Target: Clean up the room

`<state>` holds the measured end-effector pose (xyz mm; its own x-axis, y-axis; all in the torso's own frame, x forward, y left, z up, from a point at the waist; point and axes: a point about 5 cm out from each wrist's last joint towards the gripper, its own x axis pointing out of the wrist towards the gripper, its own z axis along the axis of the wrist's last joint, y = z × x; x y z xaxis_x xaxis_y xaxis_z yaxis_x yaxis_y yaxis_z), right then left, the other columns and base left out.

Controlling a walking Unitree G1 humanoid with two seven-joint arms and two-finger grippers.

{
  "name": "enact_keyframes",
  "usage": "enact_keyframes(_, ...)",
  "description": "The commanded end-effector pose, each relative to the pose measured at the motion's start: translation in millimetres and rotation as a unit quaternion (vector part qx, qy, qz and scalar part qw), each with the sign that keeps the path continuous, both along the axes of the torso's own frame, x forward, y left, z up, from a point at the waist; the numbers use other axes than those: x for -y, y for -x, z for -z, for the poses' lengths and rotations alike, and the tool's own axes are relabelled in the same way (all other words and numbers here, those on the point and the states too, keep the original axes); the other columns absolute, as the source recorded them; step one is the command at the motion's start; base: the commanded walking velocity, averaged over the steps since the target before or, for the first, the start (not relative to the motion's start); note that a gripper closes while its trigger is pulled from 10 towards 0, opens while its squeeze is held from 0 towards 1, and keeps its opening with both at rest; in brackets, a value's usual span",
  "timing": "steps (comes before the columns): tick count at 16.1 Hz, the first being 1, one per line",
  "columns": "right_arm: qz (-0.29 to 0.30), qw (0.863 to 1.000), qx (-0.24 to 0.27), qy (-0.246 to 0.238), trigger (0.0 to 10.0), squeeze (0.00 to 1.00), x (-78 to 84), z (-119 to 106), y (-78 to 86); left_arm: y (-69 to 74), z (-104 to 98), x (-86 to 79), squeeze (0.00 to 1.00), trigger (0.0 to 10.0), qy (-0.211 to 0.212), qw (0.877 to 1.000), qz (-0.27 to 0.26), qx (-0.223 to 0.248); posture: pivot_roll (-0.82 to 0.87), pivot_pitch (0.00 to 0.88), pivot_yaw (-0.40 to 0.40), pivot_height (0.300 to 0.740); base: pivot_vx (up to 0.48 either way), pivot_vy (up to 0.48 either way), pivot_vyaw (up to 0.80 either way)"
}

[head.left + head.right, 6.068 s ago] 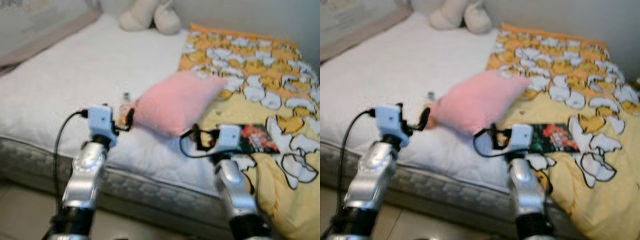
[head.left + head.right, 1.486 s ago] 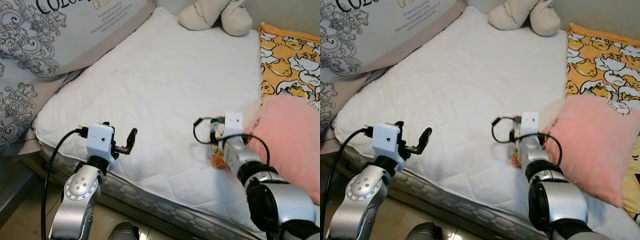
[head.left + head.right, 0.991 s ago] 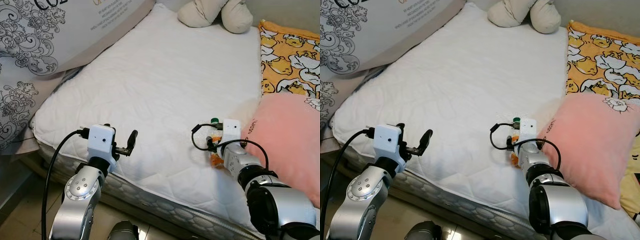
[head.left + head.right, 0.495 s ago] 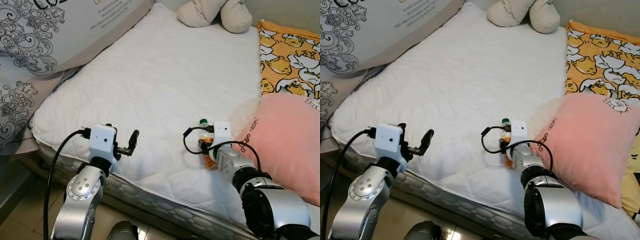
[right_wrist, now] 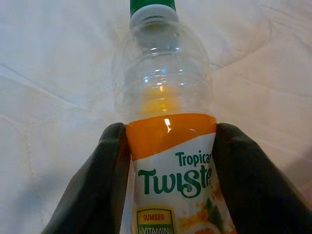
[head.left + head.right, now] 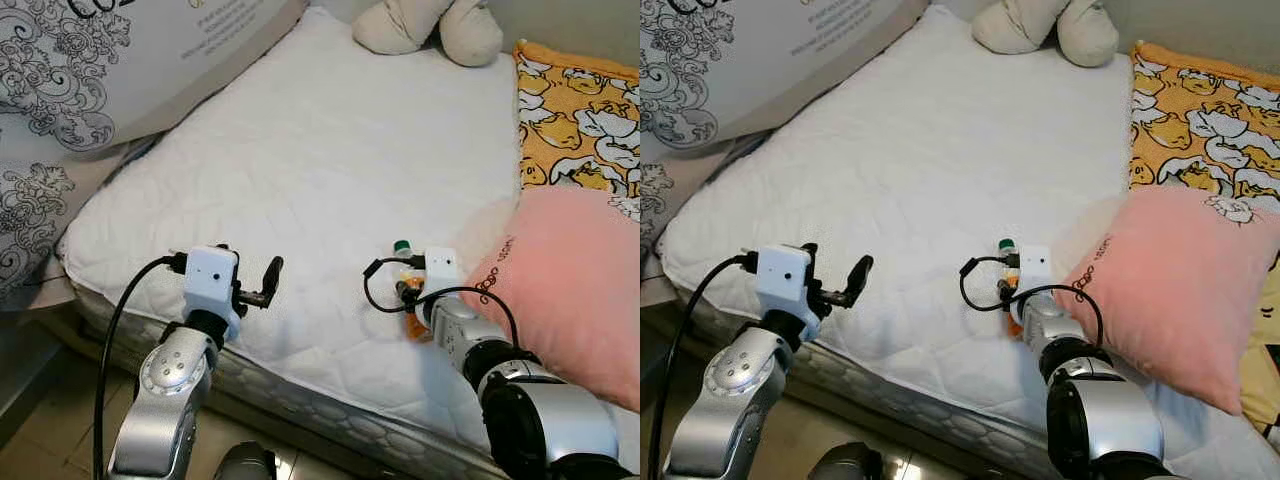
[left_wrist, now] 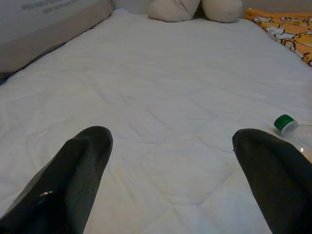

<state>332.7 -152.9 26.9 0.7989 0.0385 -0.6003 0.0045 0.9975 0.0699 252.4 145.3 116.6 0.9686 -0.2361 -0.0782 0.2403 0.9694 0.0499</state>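
Right gripper (image 5: 168,161) clamped on a clear plastic bottle (image 5: 170,141), one black finger (image 5: 97,185) pressed on each side of its orange Tropicana Twister label; green cap (image 5: 152,6) points away from the wrist, upper part of bottle looks empty and see-through. Bottle lies on the white quilted mattress (image 6: 330,150), near the mattress's front edge and just beside the pink pillow (image 6: 570,290), which sits to the robot's right of it; the cap also shows in the head view (image 6: 402,245) poking past the white wrist camera block with its black cable loop. Left gripper (image 7: 175,165) spread wide, nothing between its fingers, held well above the mattress front edge, well apart from the bottle on the robot's left; in the left wrist view the bottle's cap end (image 7: 285,123) shows just past one finger (image 7: 273,170). Beige plush toy (image 6: 425,25) at the far end of the mattress. Yellow-orange duck-print blanket (image 6: 575,110) along the mattress's right side, behind the pink pillow. Big grey-white patterned pillow (image 6: 110,70) with printed lettering leans at the mattress's left side. Tiled floor (image 6: 40,430) below the mattress front edge.
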Motion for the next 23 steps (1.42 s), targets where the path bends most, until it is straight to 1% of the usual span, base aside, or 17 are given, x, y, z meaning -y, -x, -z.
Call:
enact_keyframes(1,0.004,1.0,0.019,-0.016,0.0,0.0,-1.5,-5,-3.8,-3.0,0,3.7,0.0,10.0,-0.002,1.0,0.003,0.003,0.22,0.063,-0.078,0.727,0.0,0.0,0.0)
enact_keyframes(4,-0.019,0.994,0.11,0.004,0.0,0.0,-6.2,-33,-22.1,-9.7,0,6.1,0.0,10.0,-0.003,1.0,0.0,0.007,0.21,0.036,-0.084,0.727,0.0,0.0,0.0)
enact_keyframes(6,-0.012,0.981,0.196,0.004,0.0,0.0,-3.1,-58,-33.5,-17.2,0,7.0,0.0,10.0,-0.009,1.0,-0.006,0.013,0.18,0.007,-0.087,0.727,0.0,0.0,0.0)
enact_keyframes(7,-0.006,0.978,0.209,0.004,0.0,0.0,-1.7,-62,-34.6,-18.7,0,7.1,0.0,10.0,-0.01,1.0,-0.007,0.014,0.18,0.004,-0.087,0.727,0.0,0.0,0.0)
enact_keyframes(8,-0.004,0.964,0.265,0.02,0.0,0.0,-0.6,-73,-33.7,-22.4,0,7.1,0.0,10.0,-0.015,1.0,-0.01,0.019,0.17,0.0,-0.089,0.727,0.0,0.0,0.0)
enact_keyframes(9,-0.006,0.96,0.28,0.026,0.0,0.0,-0.7,-75,-32.1,-23.5,0,6.9,0.0,10.0,-0.014,1.0,-0.011,0.019,0.16,0.0,-0.089,0.727,0.0,0.0,0.0)
enact_keyframes(11,0.008,0.942,0.333,0.044,0.0,0.0,3.7,-78,-16.4,-25.4,-1,4.2,0.0,10.0,-0.01,1.0,-0.017,0.025,0.15,0.0,-0.088,0.727,0.0,0.0,0.0)
enact_keyframes(12,0.025,0.925,0.373,0.061,0.0,0.0,10.0,-78,13.3,-26.2,-2,-0.4,0.0,10.0,-0.006,0.999,-0.022,0.031,0.14,0.0,-0.081,0.727,0.0,0.0,0.0)
enact_keyframes(13,0.03,0.919,0.386,0.074,0.0,0.0,14.0,-77,32.4,-26.3,-2,-2.4,0.0,10.0,-0.006,0.999,-0.022,0.035,0.13,0.0,-0.076,0.727,0.0,0.0,0.0)
enact_keyframes(14,0.028,0.917,0.388,0.082,0.0,0.0,15.5,-76,41.2,-26.2,-2,-3.0,0.0,10.0,-0.007,0.999,-0.02,0.036,0.12,0.0,-0.071,0.727,0.0,0.0,0.0)
enact_keyframes(15,0.02,0.917,0.388,0.093,0.0,0.0,17.3,-71,59.4,-25.9,-2,-4.6,0.0,10.0,-0.01,0.999,-0.016,0.036,0.11,0.0,-0.061,0.727,0.0,0.0,0.0)
enact_keyframes(16,0.009,0.923,0.374,0.095,0.0,0.0,19.5,-61,76.7,-25.7,-3,-5.6,0.0,10.0,-0.014,0.999,-0.008,0.038,0.1,0.0,-0.059,0.727,0.0,0.0,0.0)
enact_keyframes(17,0.001,0.936,0.34,0.093,0.0,0.0,25.1,-45,96.0,-26.0,-4,-5.7,0.0,10.0,-0.022,0.999,0.003,0.039,0.09,0.0,-0.055,0.727,0.0,0.0,0.0)
enact_keyframes(18,0.005,0.945,0.315,0.086,0.0,0.0,27.3,-37,105.4,-27.6,-5,-5.4,0.0,10.0,-0.03,0.999,0.012,0.041,0.08,0.0,-0.046,0.727,0.0,0.0,0.0)
enact_keyframes(20,0.01,0.955,0.287,0.073,0.0,0.0,24.7,-29,103.9,-31.9,-5,0.5,0.0,10.0,-0.049,0.997,0.041,0.043,0.06,0.0,-0.005,0.727,0.0,0.0,0.0)
enact_keyframes(22,0.025,0.952,0.297,0.071,0.0,0.0,19.3,-35,96.4,-33.0,-6,3.6,0.0,10.0,-0.054,0.996,0.063,0.04,0.05,0.0,0.028,0.727,0.0,0.0,0.0)
enact_keyframes(23,0.03,0.948,0.309,0.073,0.0,0.0,15.0,-39,92.2,-34.4,-6,4.4,0.0,10.0,-0.053,0.995,0.071,0.036,0.04,0.0,0.053,0.727,0.0,0.0,0.0)
